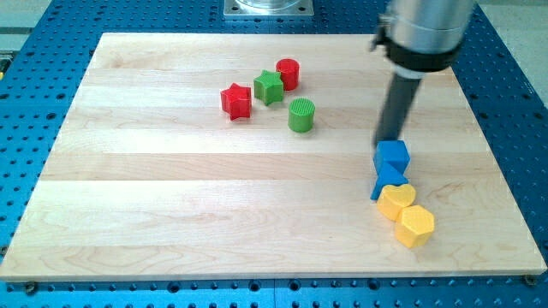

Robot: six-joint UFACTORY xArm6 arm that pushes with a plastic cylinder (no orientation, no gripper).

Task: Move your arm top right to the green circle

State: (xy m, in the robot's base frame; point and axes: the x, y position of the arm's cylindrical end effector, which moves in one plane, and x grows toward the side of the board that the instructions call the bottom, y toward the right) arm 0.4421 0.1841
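The green circle, a short green cylinder, stands on the wooden board above the middle. My rod comes down from the view's top right and my tip ends just above the blue cube, touching or nearly touching its top edge. The tip is well to the right of the green circle and a little lower in the view.
A green star, a red star and a red cylinder cluster up-left of the green circle. Below the blue cube lie another blue block, a yellow heart and a yellow hexagon.
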